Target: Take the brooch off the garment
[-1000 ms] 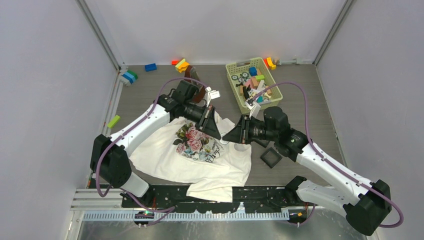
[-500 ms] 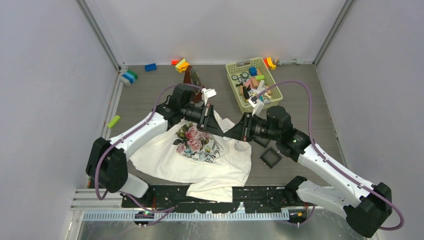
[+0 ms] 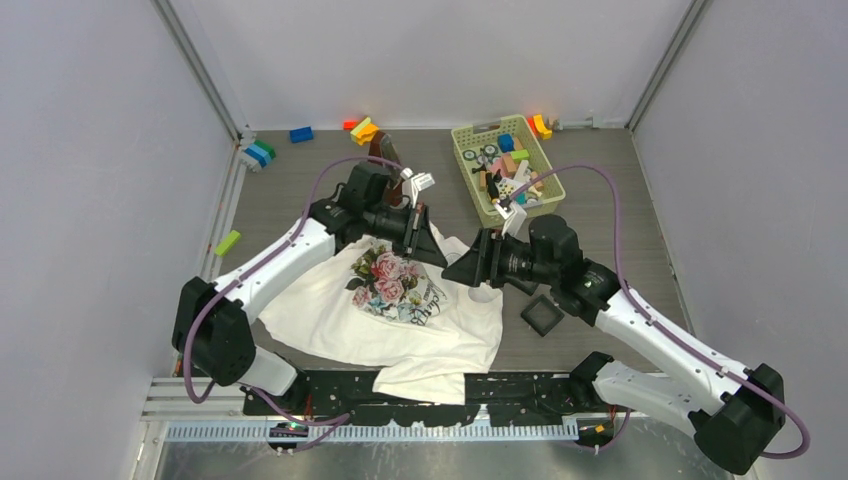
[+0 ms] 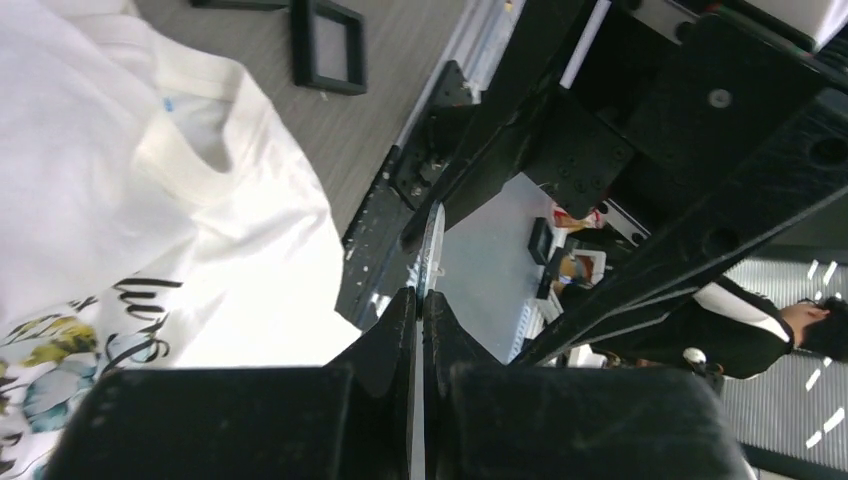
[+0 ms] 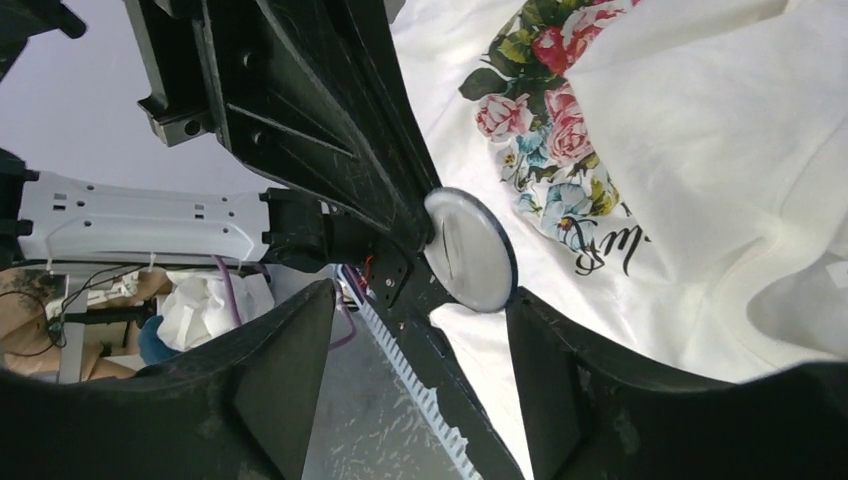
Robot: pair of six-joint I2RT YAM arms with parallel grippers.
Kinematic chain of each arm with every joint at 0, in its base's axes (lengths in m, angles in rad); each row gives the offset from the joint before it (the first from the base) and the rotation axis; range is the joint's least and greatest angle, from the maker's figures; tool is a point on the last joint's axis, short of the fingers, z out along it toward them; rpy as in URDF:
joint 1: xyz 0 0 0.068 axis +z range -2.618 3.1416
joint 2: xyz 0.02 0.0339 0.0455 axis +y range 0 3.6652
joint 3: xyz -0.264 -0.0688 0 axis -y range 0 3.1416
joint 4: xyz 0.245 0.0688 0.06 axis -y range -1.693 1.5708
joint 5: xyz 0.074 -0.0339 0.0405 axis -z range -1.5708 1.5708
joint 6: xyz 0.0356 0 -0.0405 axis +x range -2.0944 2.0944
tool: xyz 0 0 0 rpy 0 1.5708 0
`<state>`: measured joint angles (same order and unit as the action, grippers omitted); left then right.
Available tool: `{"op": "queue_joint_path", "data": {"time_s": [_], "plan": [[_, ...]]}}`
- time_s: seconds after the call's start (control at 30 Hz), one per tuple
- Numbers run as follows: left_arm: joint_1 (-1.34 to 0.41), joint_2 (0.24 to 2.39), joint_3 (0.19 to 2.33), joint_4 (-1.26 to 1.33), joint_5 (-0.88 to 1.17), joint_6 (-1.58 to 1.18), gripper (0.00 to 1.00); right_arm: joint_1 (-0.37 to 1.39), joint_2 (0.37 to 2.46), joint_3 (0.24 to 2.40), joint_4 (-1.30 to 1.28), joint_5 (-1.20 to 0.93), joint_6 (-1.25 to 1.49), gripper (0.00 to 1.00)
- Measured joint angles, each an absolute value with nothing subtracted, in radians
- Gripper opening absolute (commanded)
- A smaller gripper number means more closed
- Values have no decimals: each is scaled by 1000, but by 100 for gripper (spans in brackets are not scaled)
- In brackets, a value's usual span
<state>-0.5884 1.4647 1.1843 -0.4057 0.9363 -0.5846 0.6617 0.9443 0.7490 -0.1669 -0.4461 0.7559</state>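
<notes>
Left end effector (image 4: 419, 300) pinching brooch (image 5: 468, 250) edge-on — above garment (image 3: 330, 310)

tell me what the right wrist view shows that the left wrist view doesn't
Only right wrist: the brooch's round flat face and the pink roses on the garment. Only left wrist: a black square tray. Both: the white garment with its script lettering, and the brooch pinched in the left gripper, edge-on in the left wrist view.
</notes>
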Motion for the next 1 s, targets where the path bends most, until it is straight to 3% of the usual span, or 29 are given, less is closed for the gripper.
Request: {"op": "queue_joint_path", "data": {"time_s": [0.23,0.5,0.73,1.0], "plan": [[-610,1473,1195,-530,727,-482,0,656,918,752,-273,-347,755,74],[-702,1460,1184,-605,354,-405,0,645,897,846,-595,-46,749,75],[-781,1378,1163,-649,22,-348,0,638,951,882,-811,164,773,92],[-848,1367,1163,-678,-206,-308,0,591,961,885,-904,291,810,93]]}}
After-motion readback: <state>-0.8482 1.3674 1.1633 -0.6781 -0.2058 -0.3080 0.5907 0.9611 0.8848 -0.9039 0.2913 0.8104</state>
